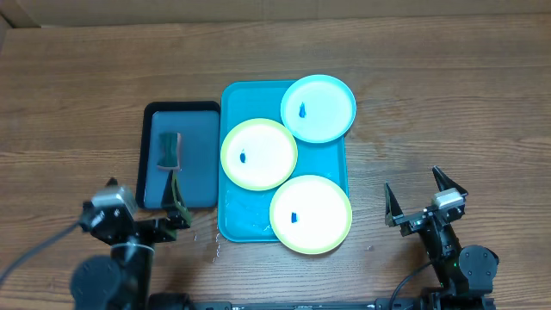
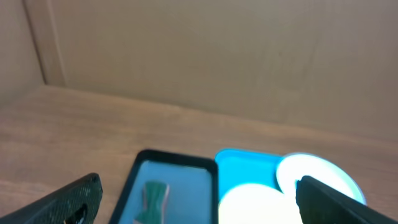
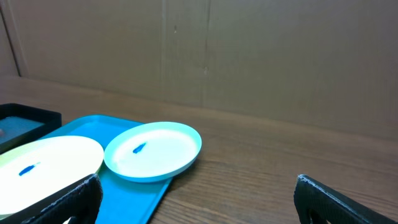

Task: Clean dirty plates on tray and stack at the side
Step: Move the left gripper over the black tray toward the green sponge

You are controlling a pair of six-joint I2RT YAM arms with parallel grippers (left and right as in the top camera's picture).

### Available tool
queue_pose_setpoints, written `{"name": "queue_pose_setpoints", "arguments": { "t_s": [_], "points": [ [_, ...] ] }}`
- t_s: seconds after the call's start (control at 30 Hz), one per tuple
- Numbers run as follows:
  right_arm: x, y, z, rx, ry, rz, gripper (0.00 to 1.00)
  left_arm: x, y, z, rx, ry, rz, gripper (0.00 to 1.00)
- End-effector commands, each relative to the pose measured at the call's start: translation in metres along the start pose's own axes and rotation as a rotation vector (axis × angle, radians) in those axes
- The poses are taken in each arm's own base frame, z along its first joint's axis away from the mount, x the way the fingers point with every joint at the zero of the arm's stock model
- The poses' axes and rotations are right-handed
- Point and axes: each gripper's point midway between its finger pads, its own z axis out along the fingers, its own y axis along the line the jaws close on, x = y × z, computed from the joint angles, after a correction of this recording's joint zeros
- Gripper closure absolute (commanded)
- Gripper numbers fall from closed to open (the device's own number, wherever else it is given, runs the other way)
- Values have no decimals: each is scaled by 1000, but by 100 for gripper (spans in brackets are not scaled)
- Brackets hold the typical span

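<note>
The turquoise tray (image 1: pixel 231 215) lies mid-table with three dirty plates on it. A light blue plate (image 1: pixel 318 108) overhangs the tray's far right corner, a yellow-green plate (image 1: pixel 258 153) sits at its left middle, and another yellow-green plate (image 1: pixel 311 213) overhangs its near right. Each has a small blue smudge. My left gripper (image 1: pixel 175 191) is open and empty near the black tray's front edge. My right gripper (image 1: pixel 419 195) is open and empty above the bare table right of the tray. The right wrist view shows the light blue plate (image 3: pixel 153 150) and the tray (image 3: pixel 134 193).
A black rectangular tray (image 1: pixel 202 159) with a green sponge (image 1: pixel 169 149) lies left of the turquoise tray; both show in the left wrist view, tray (image 2: pixel 186 160) and sponge (image 2: pixel 153 198). A cardboard wall stands behind the table.
</note>
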Motion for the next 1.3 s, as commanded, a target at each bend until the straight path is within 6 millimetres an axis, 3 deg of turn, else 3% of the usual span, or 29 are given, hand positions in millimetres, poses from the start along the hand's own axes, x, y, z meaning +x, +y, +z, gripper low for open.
{"name": "queue_pose_setpoints", "arguments": {
  "t_s": [0.0, 0.17, 0.37, 0.4, 0.47, 0.53, 0.6, 0.8, 1.03, 1.1, 1.27],
  "points": [
    [2, -1, 0, 6, -4, 5, 0, -23, -19, 3, 69, 90, 2, 0],
    [2, -1, 0, 6, -4, 5, 0, -26, -24, 17, 48, 349, 22, 0],
    [2, -1, 0, 6, -4, 5, 0, -13, -21, 38, 10, 554, 15, 0],
    [2, -1, 0, 6, -4, 5, 0, -9, -21, 42, 6, 574, 14, 4],
    [2, -1, 0, 6, -4, 5, 0, -1, -19, 48, -4, 612, 13, 26],
    [2, -1, 0, 6, -4, 5, 0, 7, -15, 55, -35, 651, -7, 67],
    [2, -1, 0, 6, -4, 5, 0, 14, -12, 61, -57, 683, -28, 74],
    [2, -1, 0, 6, -4, 5, 0, 39, -5, 84, -124, 787, -88, 88],
    [2, -1, 0, 6, -4, 5, 0, 66, 0, 103, -153, 896, -94, 89],
    [2, -1, 0, 6, -4, 5, 0, 72, 1, 107, -158, 918, -94, 93],
    [2, -1, 0, 6, -4, 6, 0, 75, 2, 111, -162, 926, -94, 95]
  ]
}}
